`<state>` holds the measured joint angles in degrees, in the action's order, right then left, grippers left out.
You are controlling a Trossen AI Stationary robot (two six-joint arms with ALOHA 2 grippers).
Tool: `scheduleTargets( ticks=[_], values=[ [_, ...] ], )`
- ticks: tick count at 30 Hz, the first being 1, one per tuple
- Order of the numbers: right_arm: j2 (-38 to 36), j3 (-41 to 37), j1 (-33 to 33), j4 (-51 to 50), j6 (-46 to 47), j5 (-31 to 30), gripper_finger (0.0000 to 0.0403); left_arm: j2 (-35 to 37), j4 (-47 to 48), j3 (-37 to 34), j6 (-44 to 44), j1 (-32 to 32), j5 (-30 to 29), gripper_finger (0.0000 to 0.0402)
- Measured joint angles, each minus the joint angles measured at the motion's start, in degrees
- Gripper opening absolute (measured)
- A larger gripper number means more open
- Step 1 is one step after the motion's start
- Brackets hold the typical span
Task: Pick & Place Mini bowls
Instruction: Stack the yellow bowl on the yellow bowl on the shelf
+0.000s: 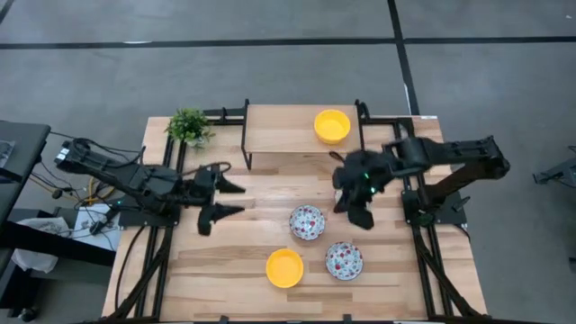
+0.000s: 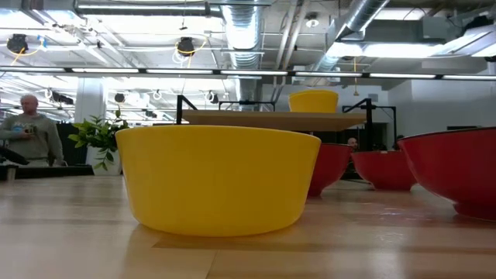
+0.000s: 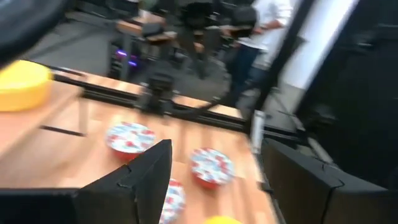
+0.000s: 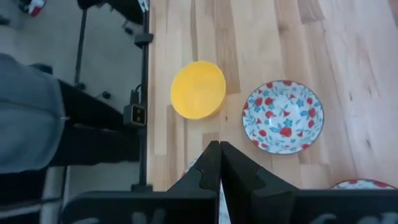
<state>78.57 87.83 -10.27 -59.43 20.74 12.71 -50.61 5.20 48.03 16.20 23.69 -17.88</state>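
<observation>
Nearest us, one yellow bowl [image 1: 284, 268] is sitting on the desk [image 1: 225, 270] beside two speckled bowls [image 1: 307, 221]; another yellow bowl [image 1: 332, 125] is resting on the shelf [image 1: 279, 130]. We are hovering the right tool [image 1: 358, 214], clenched empty, beside them, risking a knock; the left tool [image 1: 225, 200] is moving, partly open.

The counter [image 1: 225, 261] is pale, smooth wood planking with visible grain. The yellow bowl [image 2: 217, 180] looks glossy, like plastic. 2 speckled bowls [image 1: 307, 221] [image 1: 344, 259] look glazed. The right tool [image 4: 219, 163] is matt black.
</observation>
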Motion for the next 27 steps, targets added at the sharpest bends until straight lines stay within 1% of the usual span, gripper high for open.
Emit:
scheduleTargets(
  ticks=[3,5,9,14,16,18,21,27],
  values=[
    [-2.9,-3.7,-3.6,4.1,2.2,-5.3,0.0,0.0,0.0,0.0,1.6,2.3,2.0,0.0246],
    [-5.2,-6.4,-4.9,6.6,2.3,-7.5,0.0,-0.4,-0.1,0.0,2.4,3.5,2.3,0.0246],
    [-11.0,-11.5,-3.6,8.6,1.2,-9.7,0.0,-2.5,-0.1,0.0,4.0,4.3,1.6,0.0246],
    [-19.9,-17.5,0.7,10.8,-1.1,-9.9,0.0,-7.1,-0.6,0.0,5.8,3.8,1.0,0.0246],
    [-23.9,-20.4,1.9,13.6,-2.9,-9.7,0.0,-9.5,-1.5,0.0,7.0,3.8,0.3,0.0246],
    [-27.8,-23.6,2.7,17.1,-4.1,-9.6,0.0,-11.8,-2.0,0.0,8.5,3.7,-1.7,0.0246],
    [-33.4,-28.5,3.4,22.1,-4.6,-8.3,0.0,-15.5,-2.1,0.0,11.1,3.5,-2.3,0.0246],
    [-42.2,-36.8,2.5,29.6,-4.7,-7.5,0.0,-22.1,-3.1,0.0,17.6,3.2,-2.2,0.0246]
  ],
)
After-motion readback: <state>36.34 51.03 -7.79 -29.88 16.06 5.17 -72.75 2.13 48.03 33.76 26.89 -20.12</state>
